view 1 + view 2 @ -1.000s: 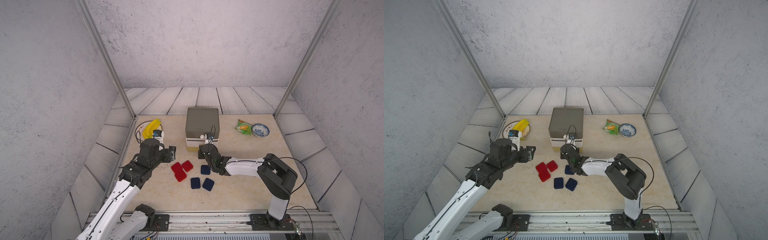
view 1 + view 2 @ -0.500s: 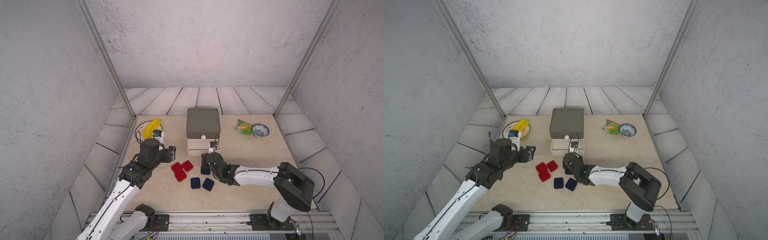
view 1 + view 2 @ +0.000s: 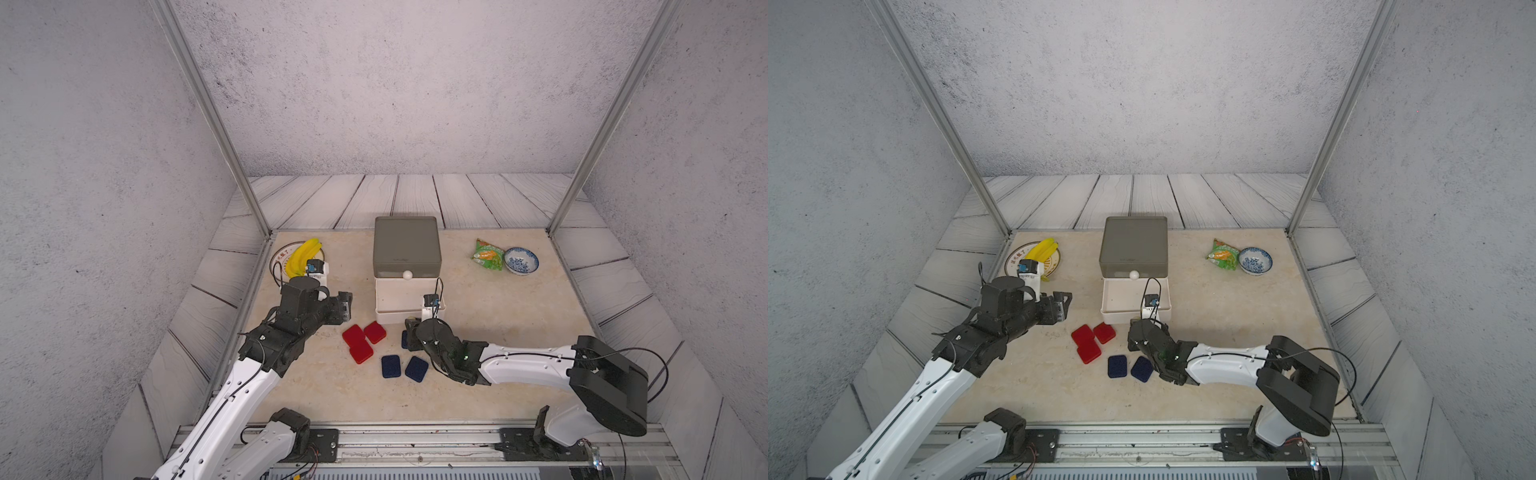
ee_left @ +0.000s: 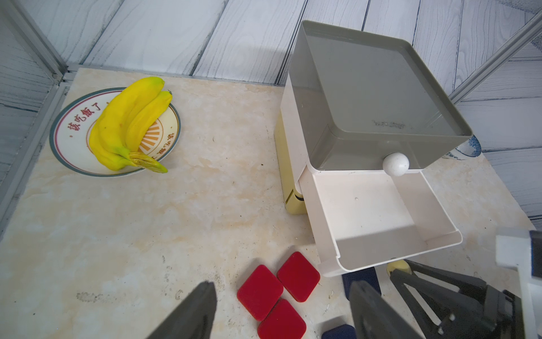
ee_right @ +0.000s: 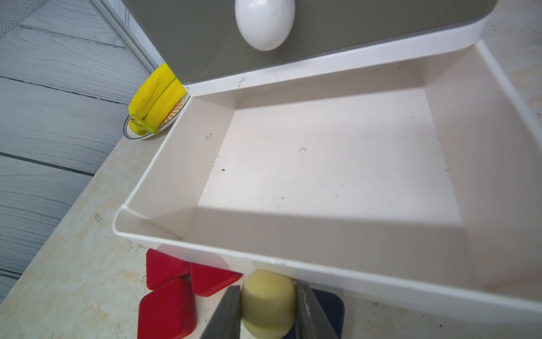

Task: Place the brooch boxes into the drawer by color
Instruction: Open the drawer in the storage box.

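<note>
The drawer stands at the back middle, and its white tier is pulled out with nothing inside. My right gripper is shut on that tier's yellow knob. Three red brooch boxes lie clustered in front of the drawer. Two navy brooch boxes lie nearer the front. A third navy box is partly hidden under the right gripper. My left gripper hangs open just left of the red boxes, holding nothing.
A plate with bananas sits at the back left. A green snack packet and a blue-patterned bowl sit at the back right. Metal posts stand at the back corners.
The right gripper has drawn the white tier out toward the front by its yellow knob. The left arm has stayed put.
</note>
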`<state>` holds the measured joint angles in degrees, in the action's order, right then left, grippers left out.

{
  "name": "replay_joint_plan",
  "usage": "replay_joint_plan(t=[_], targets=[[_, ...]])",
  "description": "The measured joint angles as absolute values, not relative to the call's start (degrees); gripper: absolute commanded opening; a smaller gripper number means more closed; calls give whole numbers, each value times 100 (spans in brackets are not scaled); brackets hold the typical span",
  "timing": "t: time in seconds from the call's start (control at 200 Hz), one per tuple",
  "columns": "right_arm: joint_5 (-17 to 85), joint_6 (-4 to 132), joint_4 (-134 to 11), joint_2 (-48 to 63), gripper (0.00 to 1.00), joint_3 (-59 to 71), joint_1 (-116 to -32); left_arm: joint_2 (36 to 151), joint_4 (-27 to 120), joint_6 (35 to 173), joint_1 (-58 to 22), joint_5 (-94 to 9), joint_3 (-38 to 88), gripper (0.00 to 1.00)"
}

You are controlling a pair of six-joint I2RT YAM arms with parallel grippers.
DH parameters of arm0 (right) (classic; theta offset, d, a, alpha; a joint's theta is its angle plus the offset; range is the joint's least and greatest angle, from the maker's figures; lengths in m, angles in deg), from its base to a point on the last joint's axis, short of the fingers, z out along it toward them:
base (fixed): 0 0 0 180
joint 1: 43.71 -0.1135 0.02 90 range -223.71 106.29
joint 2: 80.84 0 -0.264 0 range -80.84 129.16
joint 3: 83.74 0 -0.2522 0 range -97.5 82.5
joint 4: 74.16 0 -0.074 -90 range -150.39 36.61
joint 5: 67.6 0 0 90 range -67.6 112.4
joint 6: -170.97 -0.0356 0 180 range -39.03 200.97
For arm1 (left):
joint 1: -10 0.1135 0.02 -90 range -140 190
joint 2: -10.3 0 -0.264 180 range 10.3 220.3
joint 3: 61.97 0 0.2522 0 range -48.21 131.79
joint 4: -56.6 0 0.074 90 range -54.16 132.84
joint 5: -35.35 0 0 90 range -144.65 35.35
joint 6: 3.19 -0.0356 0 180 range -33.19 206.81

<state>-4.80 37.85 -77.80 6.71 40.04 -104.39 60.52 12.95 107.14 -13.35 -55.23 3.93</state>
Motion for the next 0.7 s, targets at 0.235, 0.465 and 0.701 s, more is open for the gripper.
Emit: replay_joint_plan(t=[0.235, 0.465, 0.701], targets=[[-480, 3751, -7776, 704, 34, 3991, -10446, 6107, 1309, 10741, -1335, -5501, 391, 78], [-517, 3770, -7754, 700, 73, 3991, -10457, 6115, 1309, 10745, -1335, -5499, 391, 80], [-495, 4059, -7227, 13, 79, 4052, -10542, 6126, 1306, 10760, -1335, -5501, 393, 86]])
